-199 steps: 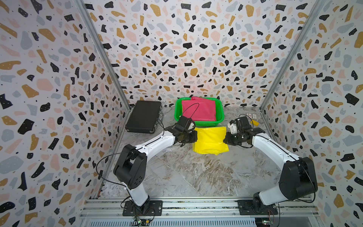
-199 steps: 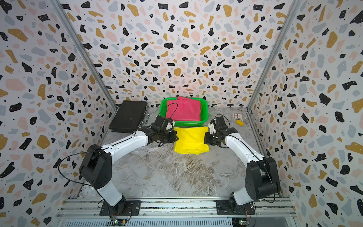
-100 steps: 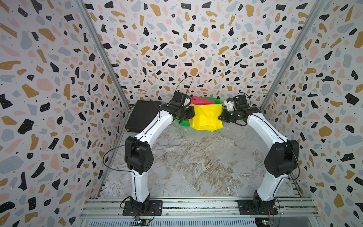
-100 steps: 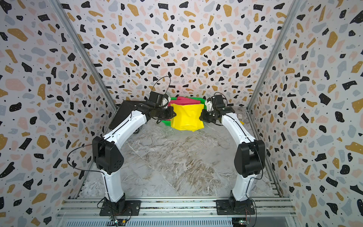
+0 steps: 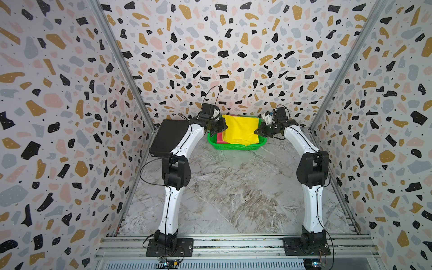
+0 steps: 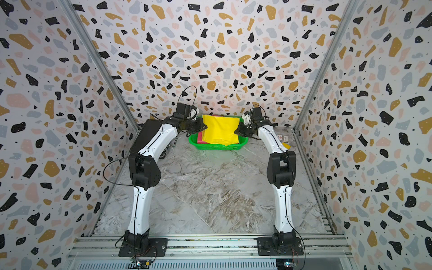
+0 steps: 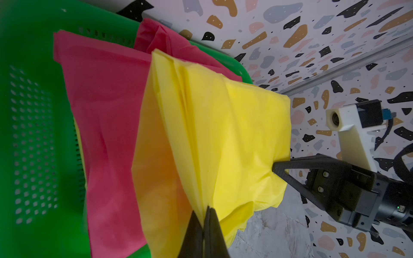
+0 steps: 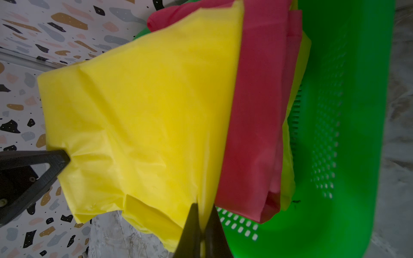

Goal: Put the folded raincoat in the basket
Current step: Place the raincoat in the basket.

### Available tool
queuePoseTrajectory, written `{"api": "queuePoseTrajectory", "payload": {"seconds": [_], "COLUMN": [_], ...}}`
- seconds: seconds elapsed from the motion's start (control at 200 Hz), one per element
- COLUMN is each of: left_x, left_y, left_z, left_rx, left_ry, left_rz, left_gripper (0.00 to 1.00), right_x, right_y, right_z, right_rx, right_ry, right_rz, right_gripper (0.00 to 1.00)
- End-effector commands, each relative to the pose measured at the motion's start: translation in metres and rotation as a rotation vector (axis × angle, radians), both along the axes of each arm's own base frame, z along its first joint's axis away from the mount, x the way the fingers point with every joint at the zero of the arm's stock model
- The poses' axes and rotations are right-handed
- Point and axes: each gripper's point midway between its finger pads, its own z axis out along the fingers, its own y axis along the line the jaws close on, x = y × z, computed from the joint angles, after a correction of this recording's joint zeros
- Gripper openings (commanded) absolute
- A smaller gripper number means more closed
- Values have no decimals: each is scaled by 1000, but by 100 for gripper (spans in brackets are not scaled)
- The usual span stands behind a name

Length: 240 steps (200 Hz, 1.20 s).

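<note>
At the far end of the marble tabletop, the green basket holds a folded pink cloth (a sliver of yellow shows beneath it in the right wrist view). Above it hangs the folded yellow raincoat, stretched between the left gripper and the right gripper, each with its jaws pinching one side edge. A flat black case lies left of the basket. Terrazzo-patterned walls enclose the table on three sides.
</note>
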Motion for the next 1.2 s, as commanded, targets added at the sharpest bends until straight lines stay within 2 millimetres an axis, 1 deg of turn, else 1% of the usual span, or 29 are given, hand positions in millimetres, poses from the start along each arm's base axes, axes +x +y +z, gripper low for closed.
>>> {"api": "queuePoseTrajectory", "payload": {"seconds": [0.0,0.065,0.15,0.215,0.35,0.395,0.461,0.581,0.626,0.691,0.726,0.751,0.771,0.826,0.836,0.856,0.926,0.981,1.031,1.136,1.196], "left_x": [19,27,33,38,44,45,45,45,45,45,44,44,43,41,41,40,37,35,33,26,22], "left_y": [6,10,11,11,19,23,30,42,46,49,50,50,49,50,50,50,53,56,57,61,61], "left_z": [2,-5,-8,-9,-13,-17,-23,-30,-32,-30,-28,-27,-24,-19,-18,-16,-7,2,12,36,51], "left_rx": [-49,-72,-89,-80,-67,-55,-31,-11,-8,-8,-7,-8,-11,-11,-10,-7,9,22,30,38,23], "left_ry": [-40,-28,-25,-37,-46,-41,-37,-17,-8,-6,-8,-10,-14,-18,-20,-21,-35,-51,-69,-101,-117], "left_rz": [22,33,30,26,38,43,53,67,71,74,73,70,67,65,64,66,71,73,71,73,78], "left_gripper": [0,0,0,0,0,0,0,0,0,1,6,12,20,48,51,60,75,82,85,88,88], "right_x": [8,15,23,29,36,36,37,37,36,35,33,32,31,28,28,27,22,18,15,7,3], "right_y": [3,4,3,2,2,3,2,1,1,0,0,-3,-3,-8,-8,-10,-16,-21,-25,-31,-30], "right_z": [8,-1,-9,-12,-16,-17,-16,-12,-9,-4,-1,2,3,10,12,14,24,34,41,61,73], "right_rx": [29,34,38,40,38,43,47,63,69,72,64,57,50,24,20,8,-33,-61,-84,-108,-98], "right_ry": [-13,-5,1,-5,-11,-12,-17,-19,-20,-31,-33,-38,-39,-52,-56,-59,-77,-96,-110,-148,-171], "right_rz": [10,6,-3,-8,-16,-12,-11,-5,1,10,11,10,11,8,7,4,-1,-6,-13,-23,-21], "right_gripper": [0,0,0,0,0,4,16,31,36,41,43,44,45,47,47,47,49,49,49,48,46]}}
